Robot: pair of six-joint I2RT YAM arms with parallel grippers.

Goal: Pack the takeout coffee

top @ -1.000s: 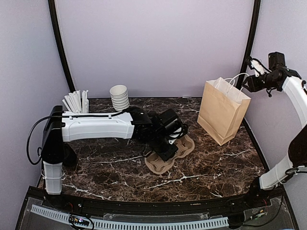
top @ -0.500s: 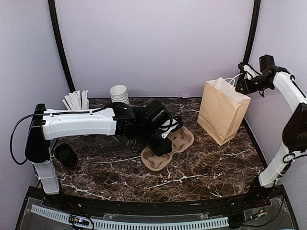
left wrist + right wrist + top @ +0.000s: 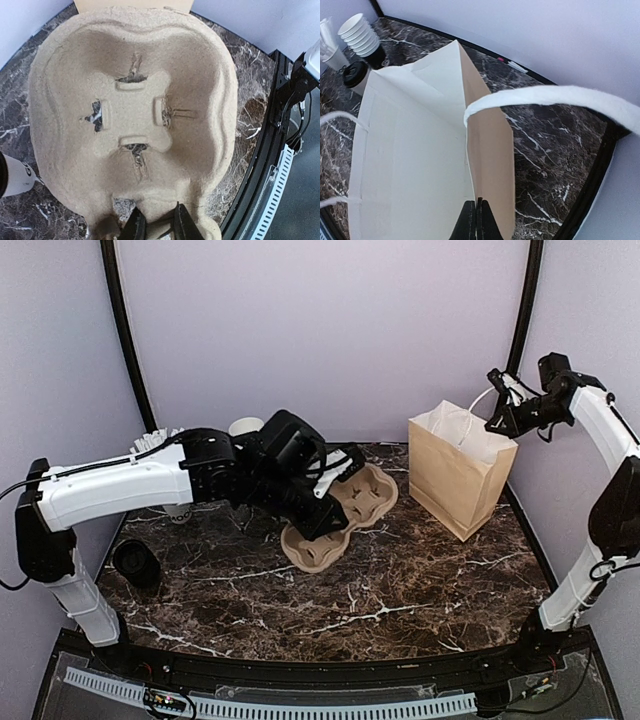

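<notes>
A stack of black lids stands at the table's left, apart from both arms. A lidded cup (image 3: 355,74) shows beside the cup stack in the right wrist view. My left gripper (image 3: 318,502) is shut on the middle of a moulded pulp cup carrier (image 3: 345,502) and holds it tilted above the table. In the left wrist view the jaws (image 3: 155,226) pinch the empty carrier's (image 3: 135,105) narrow middle. My right gripper (image 3: 497,420) is shut on the top rim of the open brown paper bag (image 3: 455,475). Its fingers (image 3: 476,220) are closed on the bag's side wall (image 3: 490,150).
A stack of lidless white cups (image 3: 243,426) and a cup of white sticks (image 3: 158,438) stand at the back left, partly behind my left arm. The bag's white rope handle (image 3: 545,97) arches across the right wrist view. Black frame posts rise at both back corners.
The left arm has lifted the carrier off the table and swung it up and left. The right gripper has moved down to the bag's rim and shut on it; the bag has shifted slightly left.
</notes>
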